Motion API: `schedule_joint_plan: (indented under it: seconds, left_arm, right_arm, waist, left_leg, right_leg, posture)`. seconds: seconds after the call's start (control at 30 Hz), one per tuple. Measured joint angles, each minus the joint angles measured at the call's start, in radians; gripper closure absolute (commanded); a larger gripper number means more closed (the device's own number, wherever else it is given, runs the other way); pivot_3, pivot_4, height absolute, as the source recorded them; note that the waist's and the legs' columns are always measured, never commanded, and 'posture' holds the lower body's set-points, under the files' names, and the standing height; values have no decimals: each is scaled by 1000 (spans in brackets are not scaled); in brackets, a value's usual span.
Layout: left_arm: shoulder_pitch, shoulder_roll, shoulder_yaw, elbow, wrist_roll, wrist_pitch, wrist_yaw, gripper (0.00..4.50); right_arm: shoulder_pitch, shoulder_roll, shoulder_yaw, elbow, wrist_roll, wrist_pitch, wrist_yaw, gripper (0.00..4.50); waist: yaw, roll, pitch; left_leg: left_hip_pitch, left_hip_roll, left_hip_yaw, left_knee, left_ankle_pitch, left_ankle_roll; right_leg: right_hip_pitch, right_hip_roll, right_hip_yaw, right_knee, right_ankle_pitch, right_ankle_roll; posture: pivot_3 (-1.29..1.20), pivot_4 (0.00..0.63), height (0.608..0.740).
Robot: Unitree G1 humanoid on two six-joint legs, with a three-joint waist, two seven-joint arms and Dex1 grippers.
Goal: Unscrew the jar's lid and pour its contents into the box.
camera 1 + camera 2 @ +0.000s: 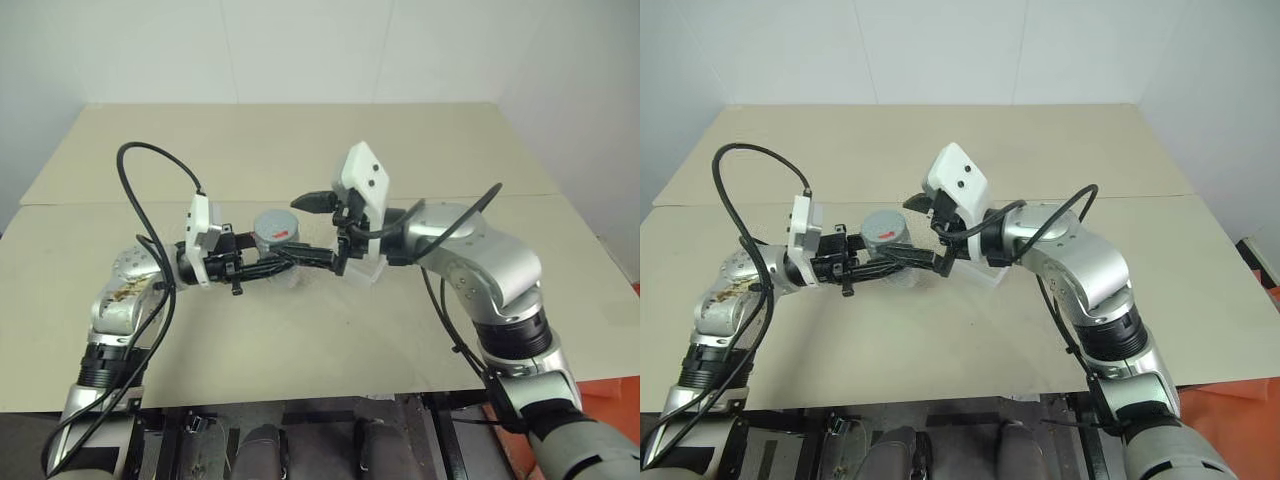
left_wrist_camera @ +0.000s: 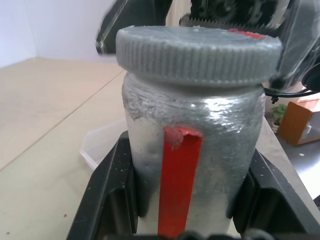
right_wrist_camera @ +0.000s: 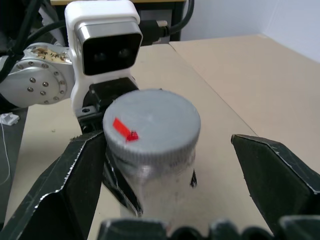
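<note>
From the head views, one jar (image 1: 277,250) is held up over the middle of the beige surface (image 1: 300,140), well in from every edge. The left gripper (image 1: 285,262) reaches in level from the left and is clamped on the jar's body. One grey lid (image 1: 274,228) sits screwed on top, its small red mark facing up. The right gripper (image 1: 322,232) comes in from the right with its two black fingers spread wide, one above the lid's far side and one lower, beside the jar (neither plainly touching it). Just beneath the two grippers lies one clear box (image 1: 985,272) on the surface, partly hidden by the right wrist.

In the left wrist view, the jar (image 2: 192,155) stands upright between two black fingers (image 2: 112,185) that press its sides, the red stripe of the label running up its front. The lid (image 2: 197,52) caps it squarely. A corner of the box (image 2: 100,145) shows behind on the surface.

In the right wrist view, the lid (image 3: 152,125) with its red mark sits between the two wide-apart fingers (image 3: 75,185), clear space on the right-hand side. The contents cannot be made out through the cloudy wall.
</note>
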Motion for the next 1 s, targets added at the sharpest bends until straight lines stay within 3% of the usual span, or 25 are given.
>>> schedule_joint_plan:
  seconds: [0.23, 0.53, 0.7, 1.0]
  left_arm:
    - [22, 15, 13, -53, -29, 14, -27, 2587]
    - [8, 11, 12, -35, -29, 15, -10, 2587]
    - [-38, -15, -3, 12, 0, 11, 23, 2587]
    - [-60, -42, -28, 49, 16, -1, 5, 2587]
  right_arm:
    - [21, -54, -106, 25, 7, -2, 0, 43]
    - [71, -97, -108, -15, 39, -22, 87, 43]
    - [62, -59, -104, -57, 81, -26, 82, 43]
    - [-42, 76, -29, -23, 30, -24, -53, 43]
  waist:
    - [2, 0, 0]
    - [1, 0, 0]
    - [1, 0, 0]
    - [-1, 0, 0]
  left_leg:
    - [0, 0, 0, 0, 0, 0]
    - [-1, 0, 0, 0, 0, 0]
    - [0, 0, 0, 0, 0, 0]
    - [0, 0, 0, 0, 0, 0]
  right_leg:
    - [0, 0, 0, -1, 0, 0]
    - [0, 0, 0, -1, 0, 0]
    - [0, 0, 0, 0, 0, 0]
    - [0, 0, 0, 0, 0, 0]
  posture:
    - [0, 150, 740]
    - [0, 150, 740]
    - [0, 150, 740]
    - [0, 150, 740]
